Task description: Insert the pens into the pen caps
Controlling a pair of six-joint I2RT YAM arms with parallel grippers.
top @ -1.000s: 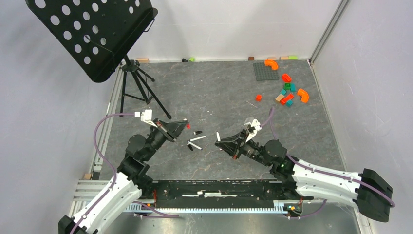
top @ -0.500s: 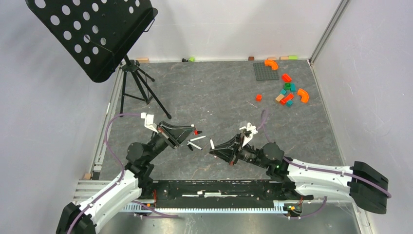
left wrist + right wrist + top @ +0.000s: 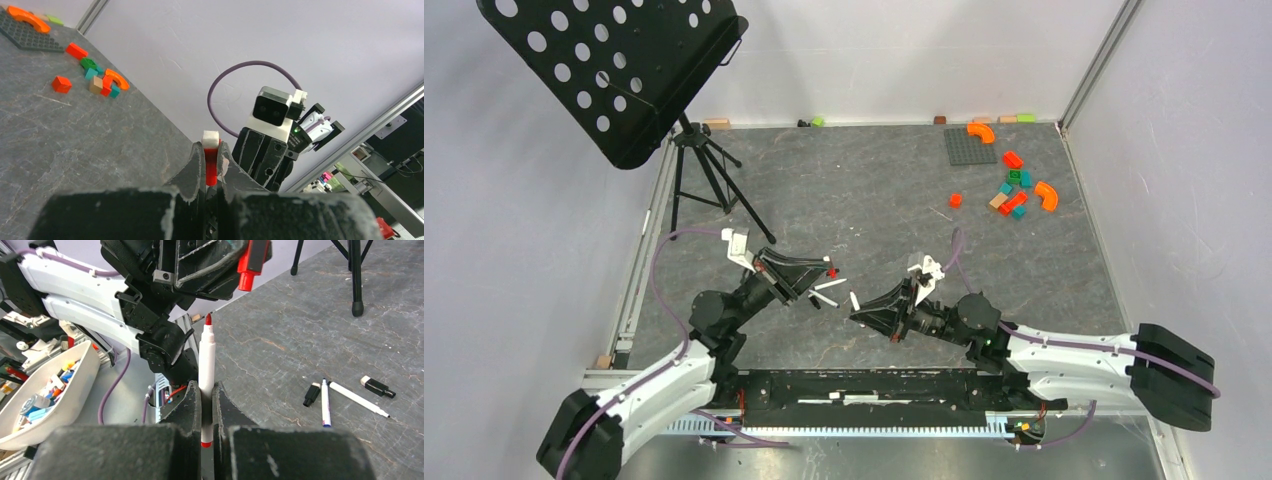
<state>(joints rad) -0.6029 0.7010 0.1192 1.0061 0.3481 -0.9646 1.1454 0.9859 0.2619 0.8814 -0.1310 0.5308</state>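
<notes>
Right gripper (image 3: 206,390) fingers are clamped on the red pen (image 3: 206,360), which is held above the table (image 3: 874,200) with its red tip raised toward the left gripper (image 3: 211,152). Just past that tip (a small gap is seen between them) the red cap (image 3: 211,165) is pinched between the left jaws. Between the grippers, a dark-tipped white pen (image 3: 357,399), a second white pen (image 3: 325,405), a black cap (image 3: 311,394) and a white-ended black cap (image 3: 377,386) are seen lying on the table. Toy blocks (image 3: 1012,190) are scattered at the far right, and a music stand (image 3: 614,70) is set at the far left.

Pale walls (image 3: 904,50) enclose a grey mottled table (image 3: 874,190) and music stand (image 3: 652,62).
</notes>
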